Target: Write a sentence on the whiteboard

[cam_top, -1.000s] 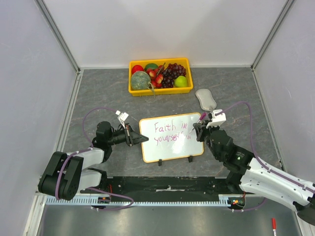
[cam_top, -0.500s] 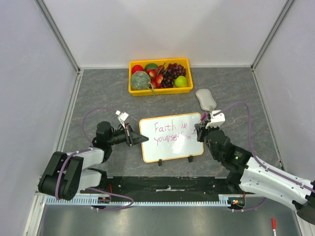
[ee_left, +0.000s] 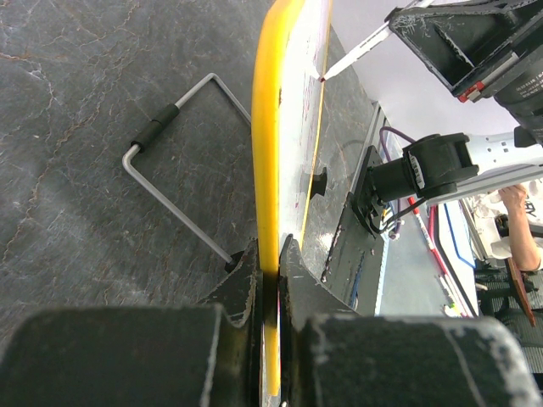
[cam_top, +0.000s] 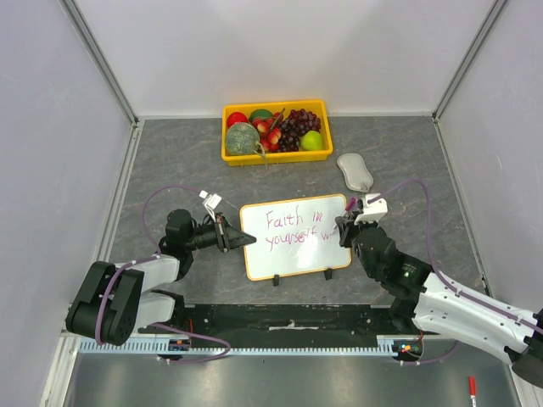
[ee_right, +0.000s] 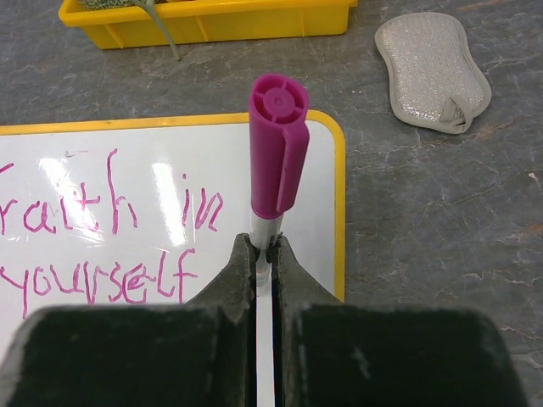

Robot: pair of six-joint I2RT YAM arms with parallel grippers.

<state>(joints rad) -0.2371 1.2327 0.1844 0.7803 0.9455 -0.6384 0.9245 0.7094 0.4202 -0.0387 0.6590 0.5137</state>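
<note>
1 whiteboard (cam_top: pixel 297 261), 1 pink marker (ee_right: pixel 273 165), 1 fruit tray (cam_top: pixel 276 158), 1 sponge (cam_top: pixel 355 170)

A yellow rectangular plastic tray (cam_top: pixel 276 158) sits at 12 o'clock on the grey stone-patterned worktop (cam_top: pixel 170 161), against its far edge. It holds a pale green netted melon (cam_top: pixel 243 138), dark purple grapes (cam_top: pixel 297 125), a green apple (cam_top: pixel 311 141), strawberries (cam_top: pixel 270 132) and a round red fruit (cam_top: pixel 237 119). A grey oval scrubbing pad (cam_top: pixel 355 171) lies at 2 o'clock. A red pen (cam_top: pixel 472 388) lies at 5 o'clock, off the worktop.
</note>
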